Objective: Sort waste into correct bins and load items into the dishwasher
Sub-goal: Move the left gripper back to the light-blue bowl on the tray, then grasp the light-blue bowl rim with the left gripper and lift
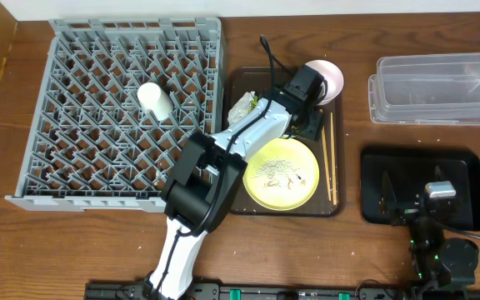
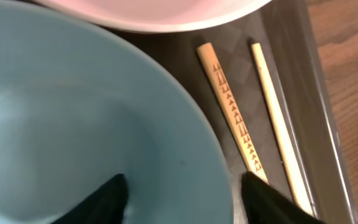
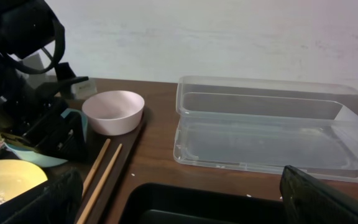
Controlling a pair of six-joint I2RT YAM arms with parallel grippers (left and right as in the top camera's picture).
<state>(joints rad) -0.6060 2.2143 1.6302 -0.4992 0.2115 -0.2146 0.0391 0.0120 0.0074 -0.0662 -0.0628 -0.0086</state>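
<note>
Evidently the light blue bowl (image 2: 73,112) is the piece in hand. It sits on the dark brown serving tray (image 2: 185,59), just beside the pink bowl (image 2: 154,12) and the wooden chopsticks (image 2: 235,118). The left pincer (image 2: 184,180) stands astride its rim, one finger (image 2: 107,199) inside the bowl and the other outside. The jaws are parted wider than the thin wall between them, so nothing is gripped yet; straddling the rim is probably the surest hold on so wide a dish. Lifting it would call for a firm pinch, since a smooth rim could slip or knock the pink neighbour. The grey dish rack (image 1: 115,117) lies just left of the tray and already carries the small white cup (image 1: 154,97) on its side among the pegs, which suggests the bowl is bound there too. The yellow plate (image 1: 294,150) with rice scraps (image 1: 275,173) and the crumpled wrapper (image 1: 244,106) lie on the tray, not yet sorted. The right pincer (image 1: 440,193) hangs fully spread and empty over the black tray (image 1: 465,167), near the clear tub (image 1: 436,89), well clear of the left arm above the wooden surface (image 1: 348,250).
</note>
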